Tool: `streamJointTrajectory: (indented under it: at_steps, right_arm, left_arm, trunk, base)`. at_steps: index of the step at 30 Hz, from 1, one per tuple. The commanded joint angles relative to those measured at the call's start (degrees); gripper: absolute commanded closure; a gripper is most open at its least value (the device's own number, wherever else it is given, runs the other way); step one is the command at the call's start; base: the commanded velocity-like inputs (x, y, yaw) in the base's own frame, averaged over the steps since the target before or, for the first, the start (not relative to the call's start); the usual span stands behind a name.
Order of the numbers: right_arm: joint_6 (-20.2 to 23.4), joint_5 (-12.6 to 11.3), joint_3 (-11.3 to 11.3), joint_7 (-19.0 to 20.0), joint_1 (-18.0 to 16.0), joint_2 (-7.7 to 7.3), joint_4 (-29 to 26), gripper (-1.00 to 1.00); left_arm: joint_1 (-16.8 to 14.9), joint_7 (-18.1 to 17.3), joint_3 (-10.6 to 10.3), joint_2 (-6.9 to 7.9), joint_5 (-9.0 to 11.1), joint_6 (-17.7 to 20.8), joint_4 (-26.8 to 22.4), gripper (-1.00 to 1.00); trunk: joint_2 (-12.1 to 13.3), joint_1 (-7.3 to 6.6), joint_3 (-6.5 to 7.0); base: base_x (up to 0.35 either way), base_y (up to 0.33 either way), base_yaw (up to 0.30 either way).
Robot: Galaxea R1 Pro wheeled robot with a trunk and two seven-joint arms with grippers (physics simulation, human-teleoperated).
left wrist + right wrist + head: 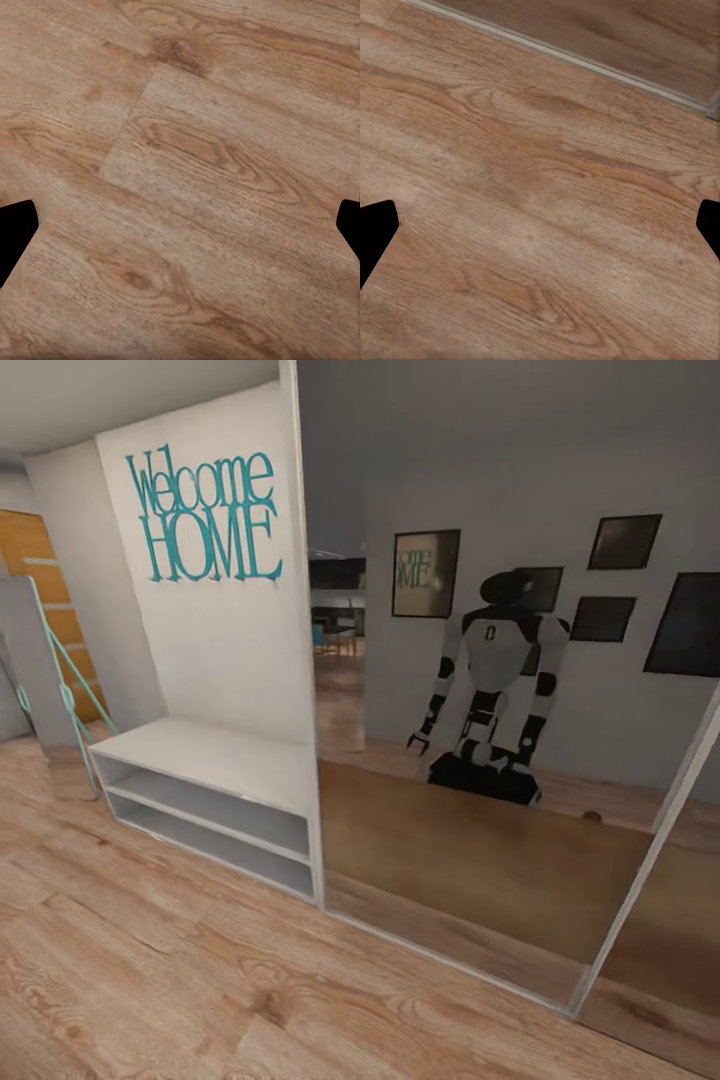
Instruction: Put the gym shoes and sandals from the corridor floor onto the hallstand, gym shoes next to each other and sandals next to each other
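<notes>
- Wood-plank corridor floor (200, 980) spreads wide and bare before a white bench (215, 760) with a "Welcome HOME" panel (205, 515).
- Mirrored doors (500, 740) run along its right edge, reflecting the robot.
- Left end effector (180, 225) and right end effector (540, 225) both hang spread wide over bare floor, holding nothing.

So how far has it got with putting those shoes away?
Nothing looks done from here. The white bench under the "Welcome HOME" sign has bare shelves, and it looks to be the rack meant for the shoes. Both grippers, left and right, hang open over bare wood floor, holding nothing. Finding, lifting and arranging all four shoes is left.
</notes>
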Motion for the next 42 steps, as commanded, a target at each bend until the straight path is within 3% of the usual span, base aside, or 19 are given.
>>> streamJointTrajectory:
  at_steps: [1,9,15,22,42]
  right_arm:
    - [-0.2,0.0,0.0,0.0,0.0,0.00,0.0,-1.00]
    - [-0.2,0.0,-0.1,-0.1,0.0,0.00,0.1,-1.00]
    - [-0.2,0.0,-0.1,-0.1,0.0,0.00,0.1,-1.00]
    - [-0.2,0.0,-0.1,-0.1,0.0,0.00,0.1,-1.00]
    - [-0.2,0.1,0.0,-0.1,0.0,0.00,0.4,-1.00]
  left_arm:
    - [0.0,0.0,0.1,-0.02,0.0,-0.2,0.0,-1.00]
    - [-0.1,0.1,0.2,-0.02,0.2,-0.1,0.0,-1.00]
    - [-0.1,0.0,2.6,-0.05,1.6,-0.2,0.0,-1.00]
    - [-0.1,-0.3,4.1,-0.04,2.0,-0.2,0.0,-1.00]
    - [0.2,-0.4,4.2,0.01,1.5,-1.4,0.0,-1.00]
  trunk:
    - [0.0,0.00,-0.09]
    - [0.0,0.00,-0.34]
    - [0.0,0.00,-0.53]
    - [0.0,0.00,-0.76]
    - [0.0,0.00,-1.44]
  base:
    - [-0.003,0.000,0.235]
    - [-0.001,0.000,0.258]
    - [0.000,0.000,0.268]
    - [0.000,0.000,0.268]
    - [0.026,0.000,0.269]
